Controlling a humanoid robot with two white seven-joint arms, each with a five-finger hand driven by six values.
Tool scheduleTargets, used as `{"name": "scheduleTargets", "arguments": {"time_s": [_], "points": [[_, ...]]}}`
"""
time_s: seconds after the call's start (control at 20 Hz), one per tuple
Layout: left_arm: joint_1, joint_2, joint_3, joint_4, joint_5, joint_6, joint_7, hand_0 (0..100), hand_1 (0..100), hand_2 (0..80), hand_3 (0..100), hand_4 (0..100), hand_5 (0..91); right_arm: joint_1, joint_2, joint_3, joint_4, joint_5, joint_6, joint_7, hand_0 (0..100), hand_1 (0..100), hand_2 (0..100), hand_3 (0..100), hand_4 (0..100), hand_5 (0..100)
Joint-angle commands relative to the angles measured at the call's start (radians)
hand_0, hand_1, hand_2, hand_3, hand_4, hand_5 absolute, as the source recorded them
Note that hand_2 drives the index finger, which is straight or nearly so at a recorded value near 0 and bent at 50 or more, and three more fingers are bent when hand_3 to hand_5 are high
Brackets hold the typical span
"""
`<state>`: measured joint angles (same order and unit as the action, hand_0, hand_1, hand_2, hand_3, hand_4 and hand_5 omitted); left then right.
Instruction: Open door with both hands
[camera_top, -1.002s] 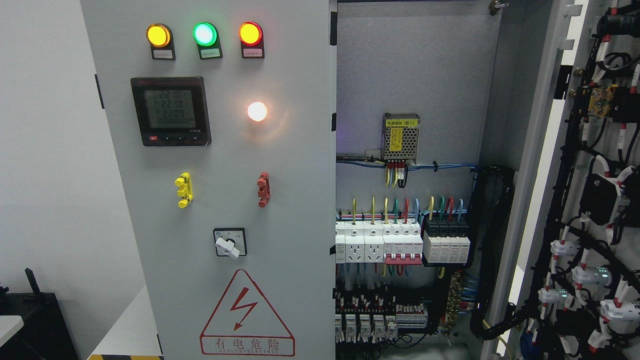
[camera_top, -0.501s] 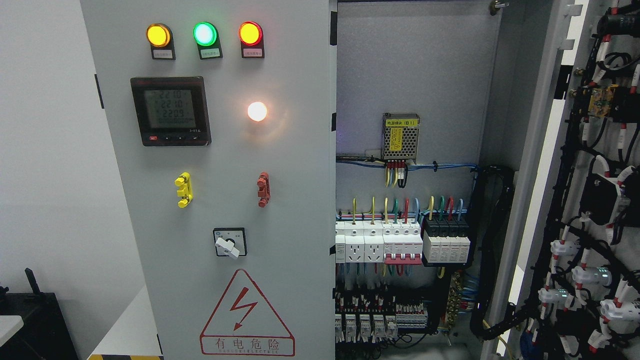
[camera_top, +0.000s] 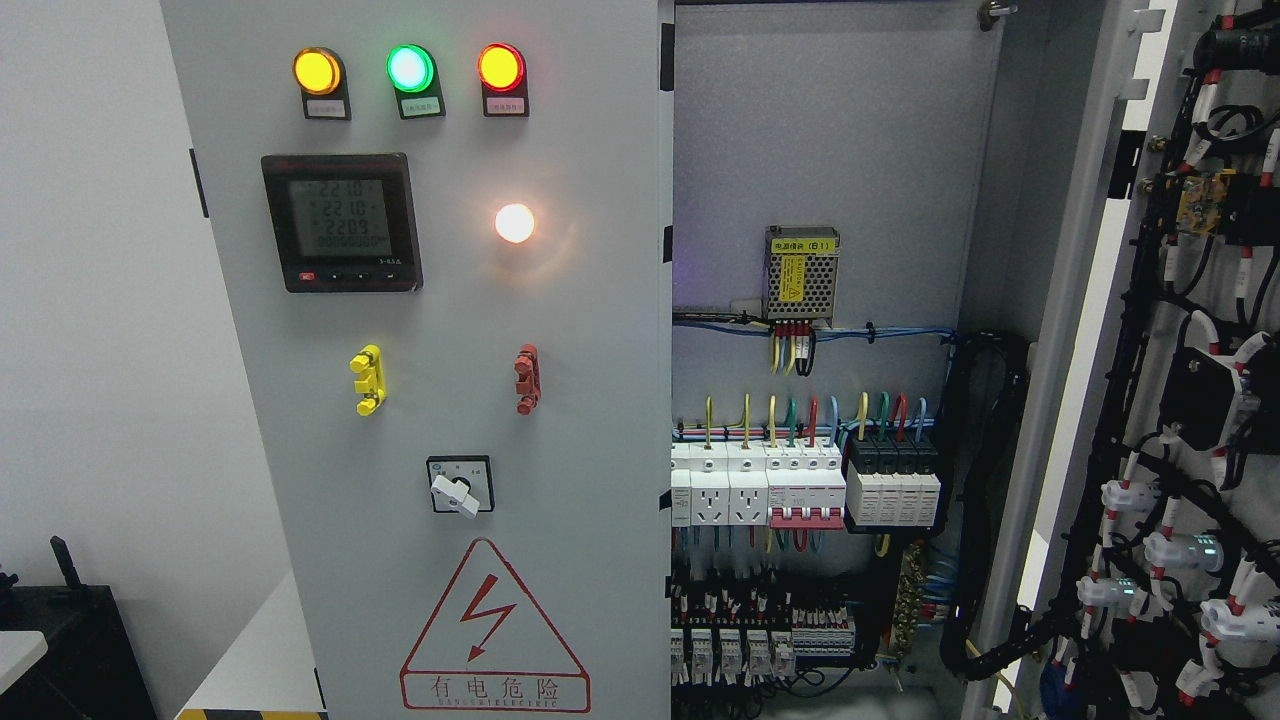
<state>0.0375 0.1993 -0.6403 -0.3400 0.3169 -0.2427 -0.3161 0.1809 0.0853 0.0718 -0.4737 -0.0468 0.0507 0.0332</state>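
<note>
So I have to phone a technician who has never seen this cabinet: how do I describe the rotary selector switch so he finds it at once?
Start at the closed grey door on the left with three lamps along the top. Go down past the digital meter and the yellow and red handles to the rotary selector switch, just above the red warning triangle. It is the only white knob on a black square plate.

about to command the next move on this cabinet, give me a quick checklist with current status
1. Right door swung open, wiring side showing: ok.
2. Left door open: not ok, it faces the camera closed.
3. Robot hands in view: not ok, neither shows.
4. Cabinet interior exposed, breakers visible: ok.
5. Indicator lamps lit, panel looks live: ok.
6. Handle on left door: cannot tell.
</note>
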Motion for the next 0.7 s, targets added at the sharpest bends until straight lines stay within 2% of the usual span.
{"name": "scheduleTargets", "arguments": {"time_s": [0.0,0.2,0.3,0.5,0.65], "points": [[-0.008,-0.118,0.189,0.217,-0.071,0.005,0.0,0,0,0.0,0,4,0.0,0.017,-0.002,0.0,-0.06,-0.001,-0.014,0.0,0,0,0,0,0,0],[-0.057,-0.127,0.194,0.265,-0.075,0.005,0.0,0,0,0.0,0,4,0.0,0.028,-0.006,0.0,-0.081,-0.005,-0.074,0.0,0,0,0,0,0,0],[-0.073,-0.135,0.232,0.279,-0.091,0.007,0.0,0,0,0.0,0,4,0.0,0.049,-0.007,0.0,-0.13,-0.005,-0.109,0.0,0,0,0,0,0,0],[-0.08,-0.135,0.407,0.3,-0.274,0.007,0.0,0,0,0.0,0,4,0.0,0.1,-0.013,0.0,-0.247,-0.005,-0.178,0.001,0,0,0,0,0,0],[-0.077,-0.14,0.441,0.3,-0.318,0.007,0.0,0,0,0.0,0,4,0.0,0.111,-0.013,0.0,-0.296,-0.005,-0.193,0.0,0,0,0,0,0,0]]}}
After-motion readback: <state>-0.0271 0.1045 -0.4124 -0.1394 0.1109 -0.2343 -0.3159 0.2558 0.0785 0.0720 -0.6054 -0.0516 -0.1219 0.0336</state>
